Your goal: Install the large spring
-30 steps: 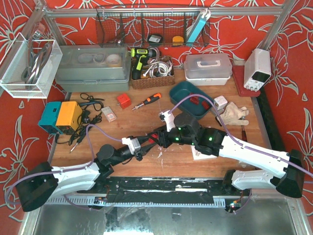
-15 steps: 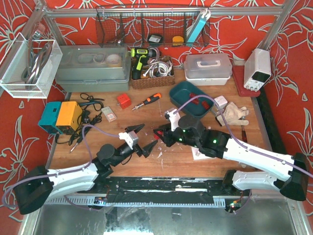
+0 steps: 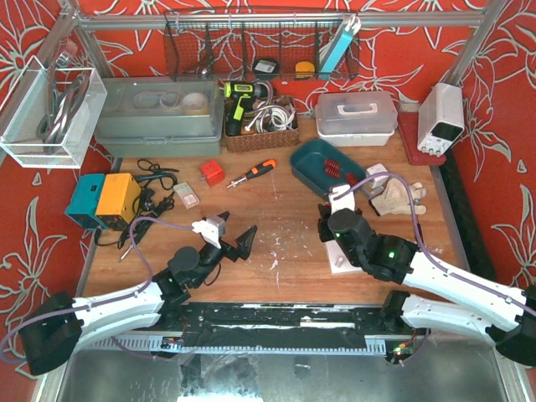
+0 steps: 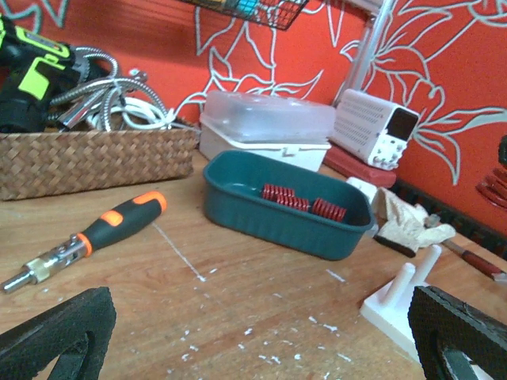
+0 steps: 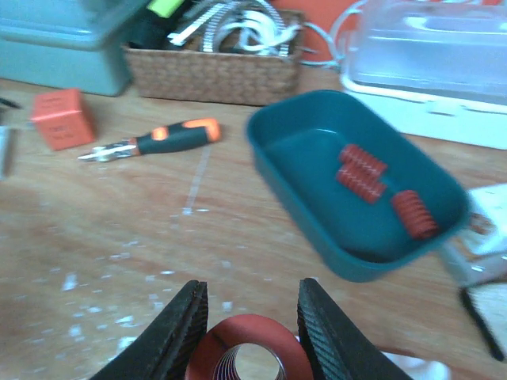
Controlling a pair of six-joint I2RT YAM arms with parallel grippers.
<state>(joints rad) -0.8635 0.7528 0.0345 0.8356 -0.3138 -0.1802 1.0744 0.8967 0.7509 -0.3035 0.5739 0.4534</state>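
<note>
We saw the large spring [image 5: 247, 352] end-on, its axis running back along the right claw [image 5: 252, 305], which pinched it; the left claw [image 4: 261, 340] gaped wide, empty.

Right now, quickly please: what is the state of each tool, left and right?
Left tool: open, holding nothing.
Right tool: closed on the large red coil spring.

Red wall [image 3: 494, 100], white flower pattern; table [image 3: 276, 213] light brown wood, white specks; tray [image 4: 238, 210] dark teal, small springs [image 4: 297, 199] inside red; large spring [image 5: 247, 348] red, right fingers [image 5: 178, 332] black; screwdriver [image 4: 119, 223] handle black with orange; basket [image 4: 87, 162] brown, woven; cube [image 5: 62, 117] orange-red; box [image 3: 105, 199] half teal, half yellow; drill [image 4: 20, 75] black and lime green; peg stand [image 4: 396, 305] white; power supply [image 4: 372, 127] white
</note>
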